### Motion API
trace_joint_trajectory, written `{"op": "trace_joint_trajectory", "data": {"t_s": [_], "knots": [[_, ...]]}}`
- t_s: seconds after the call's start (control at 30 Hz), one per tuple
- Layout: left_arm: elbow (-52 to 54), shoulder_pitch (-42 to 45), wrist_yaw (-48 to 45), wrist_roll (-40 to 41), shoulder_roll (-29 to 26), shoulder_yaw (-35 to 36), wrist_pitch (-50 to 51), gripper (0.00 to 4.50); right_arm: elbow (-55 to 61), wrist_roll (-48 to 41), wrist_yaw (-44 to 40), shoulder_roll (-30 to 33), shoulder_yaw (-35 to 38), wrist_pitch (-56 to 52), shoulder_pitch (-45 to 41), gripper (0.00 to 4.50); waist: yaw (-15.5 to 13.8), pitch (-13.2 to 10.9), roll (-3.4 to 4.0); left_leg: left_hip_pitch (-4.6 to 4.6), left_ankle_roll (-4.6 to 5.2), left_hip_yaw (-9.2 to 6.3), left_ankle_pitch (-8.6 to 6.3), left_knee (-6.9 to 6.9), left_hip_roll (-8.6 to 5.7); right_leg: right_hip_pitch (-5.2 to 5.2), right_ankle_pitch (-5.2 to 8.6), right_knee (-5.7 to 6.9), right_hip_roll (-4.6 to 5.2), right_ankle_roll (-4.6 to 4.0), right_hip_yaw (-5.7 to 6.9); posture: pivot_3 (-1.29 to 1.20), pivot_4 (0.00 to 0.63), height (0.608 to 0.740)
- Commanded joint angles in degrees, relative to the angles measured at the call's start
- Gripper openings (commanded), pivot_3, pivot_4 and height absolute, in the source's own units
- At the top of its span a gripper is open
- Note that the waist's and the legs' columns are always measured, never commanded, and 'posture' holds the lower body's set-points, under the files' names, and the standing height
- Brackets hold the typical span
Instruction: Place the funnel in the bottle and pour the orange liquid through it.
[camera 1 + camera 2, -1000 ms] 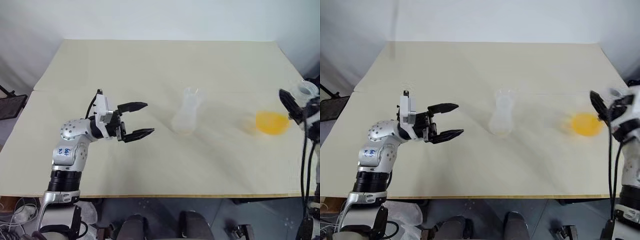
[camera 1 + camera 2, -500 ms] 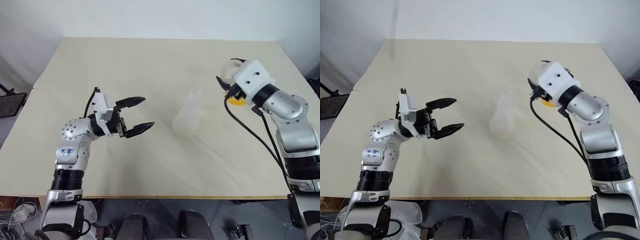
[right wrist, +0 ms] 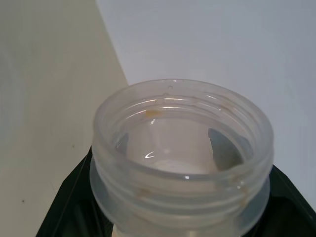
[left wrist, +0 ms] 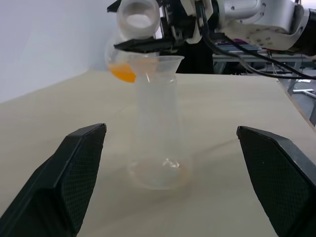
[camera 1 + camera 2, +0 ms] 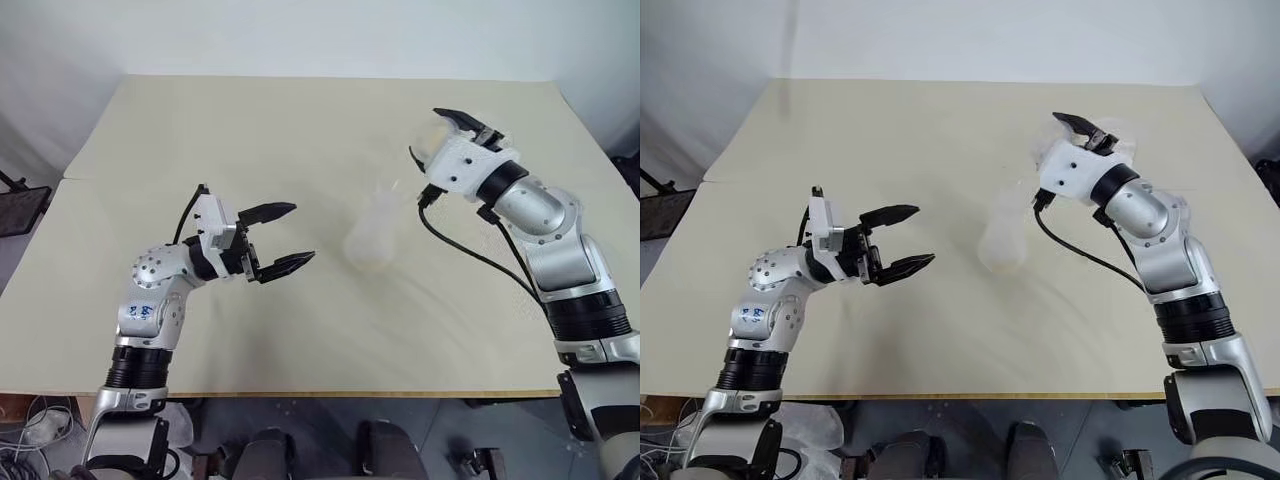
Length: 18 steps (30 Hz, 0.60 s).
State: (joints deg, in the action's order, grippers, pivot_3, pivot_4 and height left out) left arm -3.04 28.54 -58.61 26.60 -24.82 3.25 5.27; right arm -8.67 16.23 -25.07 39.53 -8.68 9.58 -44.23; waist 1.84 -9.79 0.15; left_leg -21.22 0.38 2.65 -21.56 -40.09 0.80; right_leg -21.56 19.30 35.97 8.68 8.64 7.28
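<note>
The right pincer (image 5: 462, 125) is clenched on a clear plastic jar (image 4: 137, 16) with a threaded mouth, which holds the orange liquid (image 4: 121, 72). In the last second this arm has swung in from the right edge of the surface (image 5: 300, 130) and rolled at the wrist, so the jar now hangs tipped just above and behind the funnel (image 4: 159, 63). In the left wrist view the liquid has pooled in the jar's lowered side, beside the funnel's rim, and no stream is visible. The funnel already sits in the neck of the bottle (image 5: 374, 232), which stands upright near the middle of the surface. The bottle has not moved. Only a faint orange trace shows at its base, so pouring seems about to begin rather than under way. The left pincer (image 5: 284, 237) hovers released, well to the left of the bottle, its fingers spread wide and pointing toward it, holding nothing. It has kept its place. Nothing steadies the bottle, so a nudge from the jar could tip it.
</note>
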Motion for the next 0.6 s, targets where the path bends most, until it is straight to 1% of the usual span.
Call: {"op": "trace_joint_trajectory", "data": {"t_s": [0.03, 0.23, 0.3, 0.6], "knots": [[2.36, -0.18, 0.75, 0.24, 0.34, -0.33, 0.14, 4.5, 0.65, 1.91, 0.34, 1.18, 0.78, 3.79, -1.86, 2.46, -0.06, 0.0, 0.0, 0.0, 0.0, -0.01, 0.0, 0.0, 0.0, 0.0, 0.0, 0.0, 0.0, 0.0, 0.0, 0.0, 0.15, 0.74], [2.92, -0.26, 1.23, 0.38, 0.41, -0.8, 0.62, 4.5, -0.05, 4.89, 0.56, 1.29, 0.74, 6.72, -2.33, 2.46, -0.06, 0.0, 0.0, 0.0, 0.0, -0.19, 0.0, 0.0, 0.0, 0.0, 0.0, 0.0, 0.0, 0.0, 0.0, 0.0, 0.15, 0.74], [3.09, -0.38, 1.37, 0.48, 0.42, -0.93, 0.74, 4.5, -0.26, 7.31, 1.51, 1.83, 0.45, 8.08, -2.59, 2.46, -0.06, 0.0, 0.0, 0.0, 0.0, -0.22, 0.0, 0.0, 0.0, 0.0, 0.0, 0.0, 0.0, 0.0, 0.0, 0.0, 0.15, 0.74], [3.09, -0.82, 1.18, 0.84, 0.34, -1.05, 0.63, 4.5, -0.94, 9.93, 1.67, 2.31, 0.83, 11.46, -3.25, 2.46, -0.05, 0.0, 0.0, 0.0, 0.0, -0.23, 0.0, 0.0, 0.0, 0.0, 0.0, 0.0, 0.0, 0.0, 0.0, 0.0, 0.15, 0.74]]}}
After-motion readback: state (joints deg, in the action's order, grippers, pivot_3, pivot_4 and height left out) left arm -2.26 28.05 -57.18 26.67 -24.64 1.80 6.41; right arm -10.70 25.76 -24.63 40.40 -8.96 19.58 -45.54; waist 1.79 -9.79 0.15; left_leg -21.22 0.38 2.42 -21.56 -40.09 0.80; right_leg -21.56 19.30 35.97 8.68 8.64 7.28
